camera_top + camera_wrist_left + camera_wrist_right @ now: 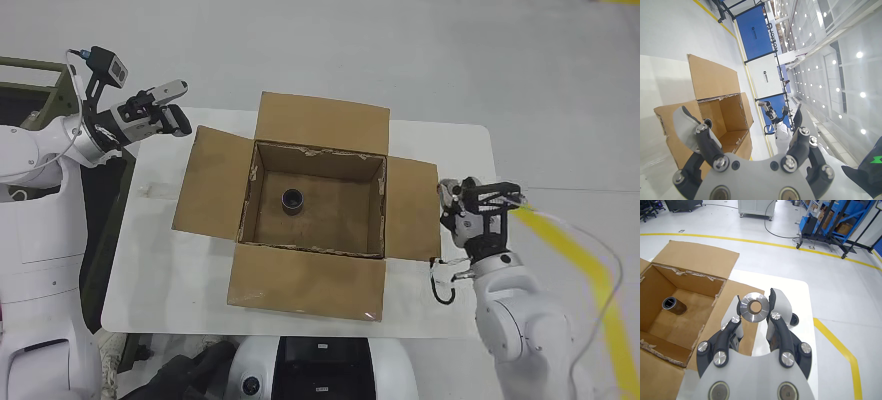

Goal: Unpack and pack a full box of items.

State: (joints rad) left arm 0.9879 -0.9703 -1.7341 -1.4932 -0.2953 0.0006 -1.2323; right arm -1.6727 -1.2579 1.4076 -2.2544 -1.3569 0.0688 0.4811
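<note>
An open cardboard box (pixel 315 262) stands mid-table with its flaps spread. One dark cylinder (pixel 293 202) stands on the box floor, also seen as the cylinder (pixel 674 305) from the right wrist. My right gripper (pixel 754 308) is shut on a silver metal roller with a hollow core (pixel 754 309), held over the table just past the box's right flap (pixel 412 208). Another dark cylinder (pixel 794 319) stands on the table, half hidden behind a finger. My left gripper (pixel 742 117) is open and holds nothing, raised beyond the box's left flap, near the table's far left corner (pixel 168 108).
The white table (pixel 450 140) has bare strips around the box on the right and left sides. A dark green crate (pixel 30 100) sits off the table's left edge. Yellow floor lines (pixel 570 250) run to the right of the table.
</note>
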